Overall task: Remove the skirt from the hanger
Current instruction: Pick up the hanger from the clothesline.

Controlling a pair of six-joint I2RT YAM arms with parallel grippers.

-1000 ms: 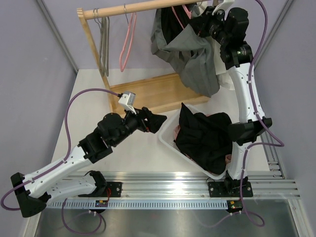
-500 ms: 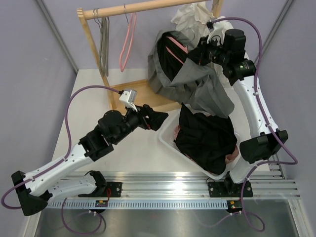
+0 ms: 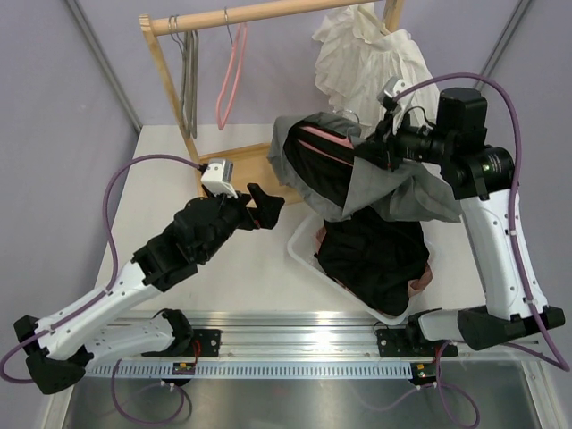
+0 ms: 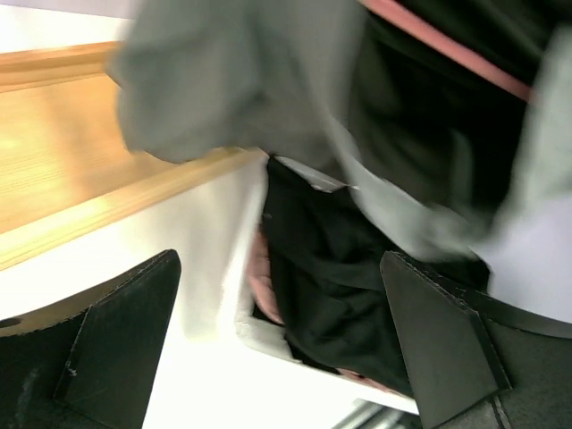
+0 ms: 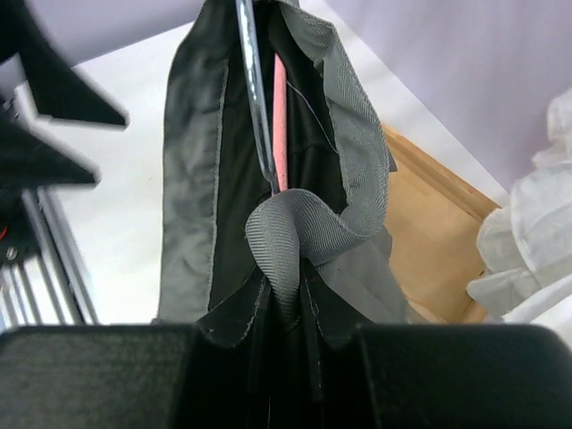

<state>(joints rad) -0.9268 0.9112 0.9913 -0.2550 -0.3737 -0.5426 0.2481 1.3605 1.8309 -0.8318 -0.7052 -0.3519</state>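
Grey skirt (image 3: 357,174), black-lined, hangs in mid-air over the white bin (image 3: 302,246), its pink hanger (image 5: 280,116) inside the waist opening, with the hanger's metal hook (image 5: 255,89) alongside. My right claw (image 3: 368,154) is narrowed to a pinch on a fold of the skirt's waistband. My left claw (image 3: 262,204) is spread wide and holds nothing; it hovers above the worktop (image 3: 241,277), near the skirt's left edge but apart from it. The bin sits on the worktop and holds dark clothes (image 3: 371,255). Behind it stands a wooden rack (image 3: 241,165); its top bar (image 3: 259,12) carries grey hangers (image 3: 189,85), a spare pink hanger (image 3: 231,76) and, at the right end, a white garment (image 3: 362,49). The worktop is white and matt. Lilac walls (image 3: 54,134) close in the left, right and far sides. A metal rail (image 3: 295,335) runs along the near edge.
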